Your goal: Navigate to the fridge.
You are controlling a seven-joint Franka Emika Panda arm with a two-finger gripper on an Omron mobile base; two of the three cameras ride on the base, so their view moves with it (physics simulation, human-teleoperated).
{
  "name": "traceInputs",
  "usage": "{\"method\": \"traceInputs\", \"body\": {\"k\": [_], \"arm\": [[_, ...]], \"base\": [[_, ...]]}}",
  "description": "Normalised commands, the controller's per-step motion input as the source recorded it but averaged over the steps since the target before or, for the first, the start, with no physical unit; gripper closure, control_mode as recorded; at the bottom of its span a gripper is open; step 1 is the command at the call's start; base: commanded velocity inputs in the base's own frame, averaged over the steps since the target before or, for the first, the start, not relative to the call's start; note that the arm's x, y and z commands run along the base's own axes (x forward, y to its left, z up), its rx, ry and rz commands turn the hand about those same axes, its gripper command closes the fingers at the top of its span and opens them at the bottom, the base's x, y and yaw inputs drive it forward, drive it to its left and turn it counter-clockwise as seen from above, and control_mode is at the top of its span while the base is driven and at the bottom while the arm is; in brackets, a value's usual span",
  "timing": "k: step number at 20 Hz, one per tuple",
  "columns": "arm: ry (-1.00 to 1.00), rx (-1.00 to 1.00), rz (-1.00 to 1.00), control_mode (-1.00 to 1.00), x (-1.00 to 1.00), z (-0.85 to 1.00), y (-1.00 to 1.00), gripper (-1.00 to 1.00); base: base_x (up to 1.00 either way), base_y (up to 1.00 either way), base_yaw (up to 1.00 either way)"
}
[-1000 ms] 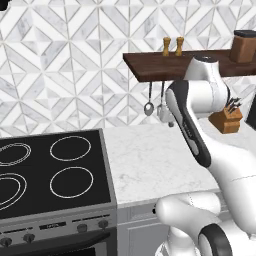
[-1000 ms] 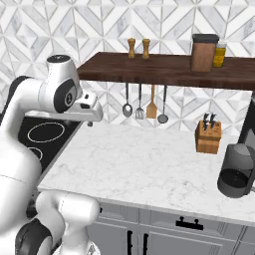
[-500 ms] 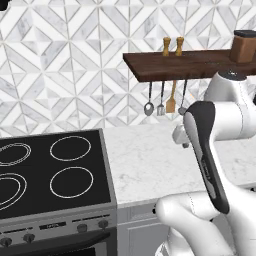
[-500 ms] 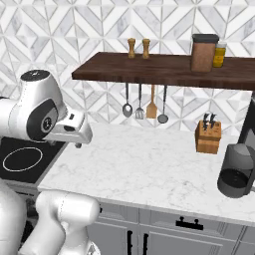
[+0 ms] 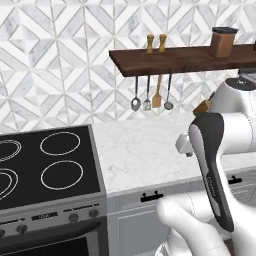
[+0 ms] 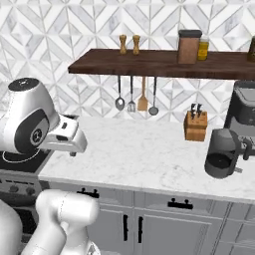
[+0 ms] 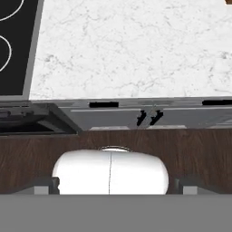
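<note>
claw [image 6: 74, 144]: jaw open
counter [image 7: 136, 50]: below claw
stove [image 5: 45, 160]: to claw's left
knife block [image 6: 195, 124]: to claw's right

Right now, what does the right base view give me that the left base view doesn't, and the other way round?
Right base alone: knife block in full, dark coffee machine, round black appliance. Left base alone: the stove's four rings. Both: wooden shelf, two shakers, four hanging utensils, marble counter. No fridge in either.

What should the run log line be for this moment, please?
phase: driving to fridge | facing: marble counter, stove | shelf above | knife block on counter | tool: open
</note>
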Motion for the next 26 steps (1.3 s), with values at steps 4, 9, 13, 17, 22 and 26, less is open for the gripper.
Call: {"method": "traceInputs", "body": {"k": [4,9,13,17,22,26], "arm": [[0.0,0.0,0.0,1.0,0.0,0.0,0.0,-1.0],[0.0,0.0,0.0,1.0,0.0,0.0,0.0,-1.0],[0.0,0.0,0.0,1.0,0.0,0.0,0.0,-1.0],[0.0,0.0,0.0,1.0,0.0,0.0,0.0,-1.0],[0.0,0.0,0.0,1.0,0.0,0.0,0.0,-1.0],[0.0,0.0,0.0,1.0,0.0,0.0,0.0,-1.0]], "base": [[-0.46,-0.18,-0.85],[-0.09,0.0,-1.0],[-0.05,0.0,-1.0],[-0.06,0.0,-1.0],[-0.06,0.0,-1.0],[-0.05,0.0,-1.0]]}}
